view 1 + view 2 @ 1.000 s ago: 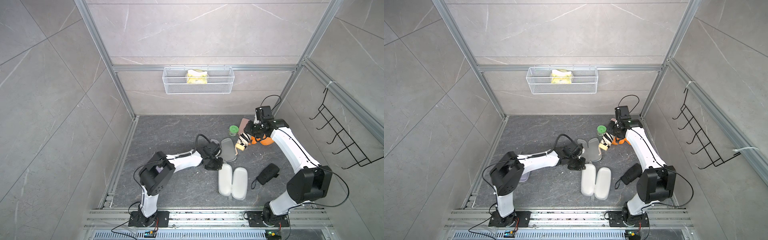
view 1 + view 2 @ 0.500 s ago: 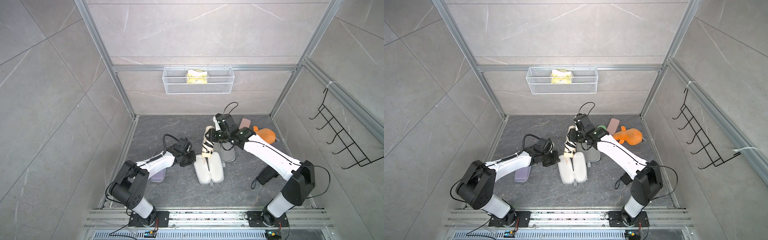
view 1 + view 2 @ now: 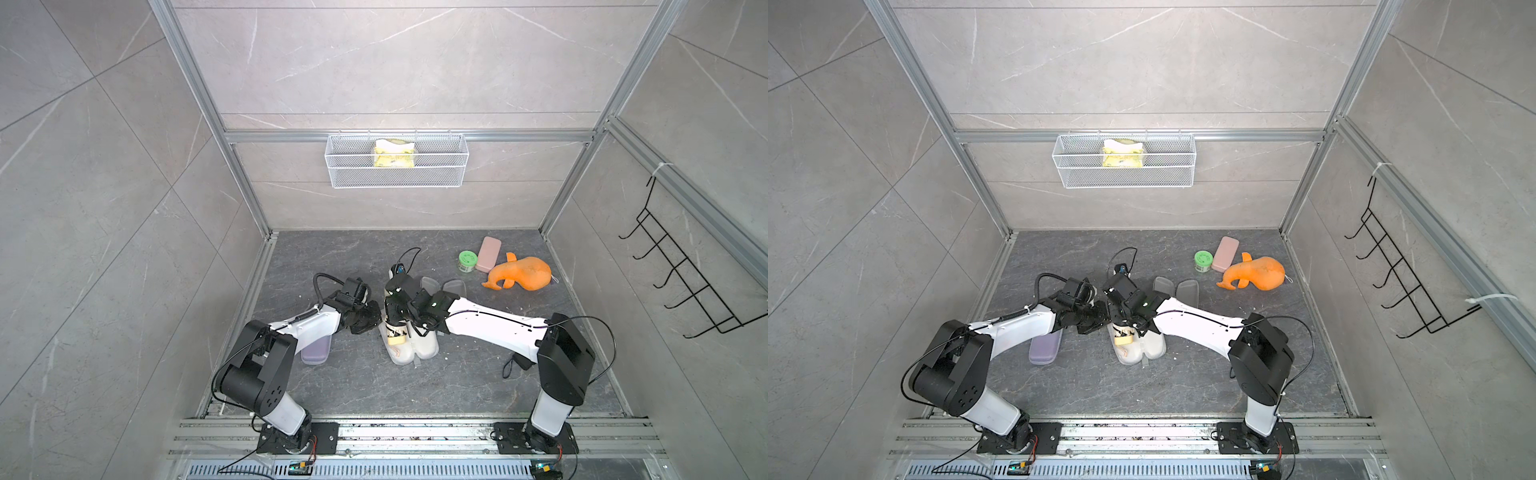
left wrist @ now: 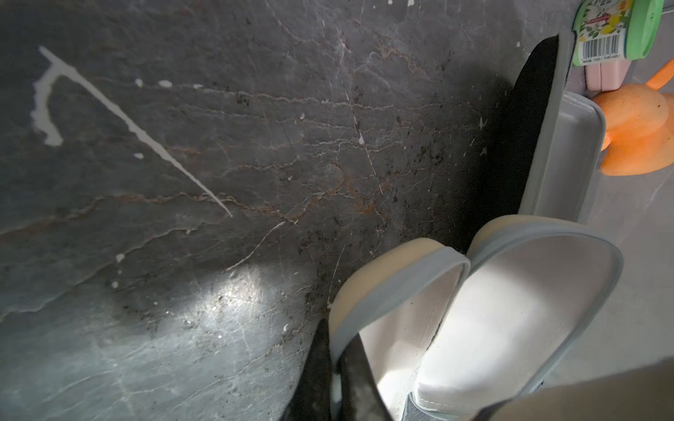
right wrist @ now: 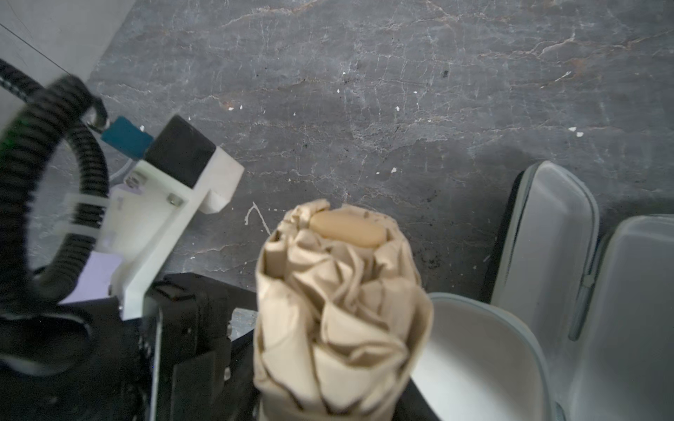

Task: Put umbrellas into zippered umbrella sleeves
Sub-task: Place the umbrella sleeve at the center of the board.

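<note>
Cream umbrella (image 5: 339, 310) gripped by part-open right gripper (image 3: 395, 318) above open cream sleeve (image 4: 510, 310), whose left rim is pinched by closed left gripper (image 4: 333, 382).

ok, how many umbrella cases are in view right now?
3. Cream case, open, mid-floor; lilac case, partly under the left arm; grey case, open, just behind the cream one. None obviously hidden.

Three zippered cases: cream case (image 3: 426, 350), grey case (image 3: 455, 286), lilac case (image 3: 316, 353). Two umbrellas: cream umbrella (image 5: 335, 313), and black umbrella (image 3: 520, 361) mostly hidden. One green jar (image 3: 467, 262), one pink case (image 3: 488, 253), one orange plush toy (image 3: 523, 278), one wire basket (image 3: 397, 183).
</note>
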You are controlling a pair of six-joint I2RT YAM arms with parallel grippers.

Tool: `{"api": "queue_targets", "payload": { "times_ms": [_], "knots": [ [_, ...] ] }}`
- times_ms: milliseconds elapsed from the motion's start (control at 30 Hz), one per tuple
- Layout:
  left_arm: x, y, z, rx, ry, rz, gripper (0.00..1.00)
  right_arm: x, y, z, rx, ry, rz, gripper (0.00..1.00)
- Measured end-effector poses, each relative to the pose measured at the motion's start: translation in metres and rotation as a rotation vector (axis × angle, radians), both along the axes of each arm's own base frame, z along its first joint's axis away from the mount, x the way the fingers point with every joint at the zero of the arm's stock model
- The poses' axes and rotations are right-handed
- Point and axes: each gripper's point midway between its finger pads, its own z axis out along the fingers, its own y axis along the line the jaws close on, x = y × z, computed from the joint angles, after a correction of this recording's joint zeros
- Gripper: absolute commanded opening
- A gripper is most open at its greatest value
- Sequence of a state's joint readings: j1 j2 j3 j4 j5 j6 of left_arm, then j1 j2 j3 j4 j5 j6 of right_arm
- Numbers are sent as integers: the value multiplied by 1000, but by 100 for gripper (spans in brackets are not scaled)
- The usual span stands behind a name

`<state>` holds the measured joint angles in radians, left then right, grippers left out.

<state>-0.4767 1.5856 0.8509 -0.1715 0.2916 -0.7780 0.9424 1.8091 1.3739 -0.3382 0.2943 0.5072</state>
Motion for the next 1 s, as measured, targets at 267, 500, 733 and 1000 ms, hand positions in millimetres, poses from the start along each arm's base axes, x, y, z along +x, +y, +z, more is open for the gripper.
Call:
{"api": "queue_targets", "payload": {
  "times_ms": [267,500,733,1000],
  "knots": [
    [2,3,-4,-8,1,12,2,-3,-4,-28,-74,15,-1,17],
    [1,8,-13,-19,5,50,0,-25,1,-53,-77,167,42,17],
    [-5,10,-29,-27,32,70,0,-38,10,-75,-50,267,55,20],
    [-8,9,-31,-23,38,53,9,-35,13,-85,-30,308,67,46]
  ]
}}
